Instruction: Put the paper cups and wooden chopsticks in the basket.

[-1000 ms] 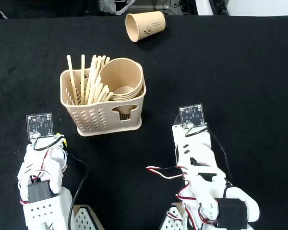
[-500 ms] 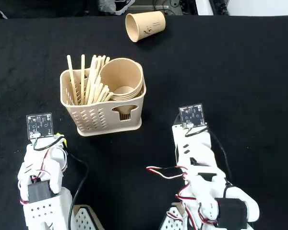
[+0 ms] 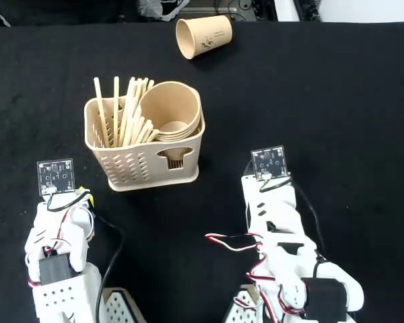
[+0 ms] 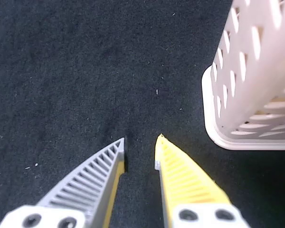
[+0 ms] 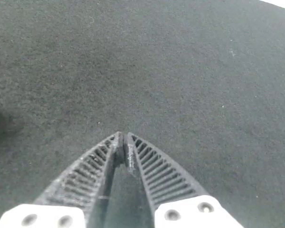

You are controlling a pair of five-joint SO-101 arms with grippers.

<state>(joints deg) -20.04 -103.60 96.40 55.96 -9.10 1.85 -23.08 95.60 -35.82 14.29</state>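
One cup (image 3: 203, 36) lies on its side at the far edge of the counter (image 3: 337, 101), well apart from the basket (image 3: 148, 165), exactly as a second ago. I see nothing shifted: chopsticks (image 3: 124, 111) stand in the basket's left part, nested cups (image 3: 170, 108) in its right. My left gripper (image 4: 140, 140) hovers just beside the basket, tips slightly spread; the right gripper (image 5: 123, 137) is pressed together over the counter.

- Chopsticks (image 3: 121, 111) stand in the left of the basket (image 3: 145, 161); stacked paper cups (image 3: 170, 108) sit in its right.
- A lone paper cup (image 3: 203, 36) lies on the table (image 3: 337, 101), behind the basket.
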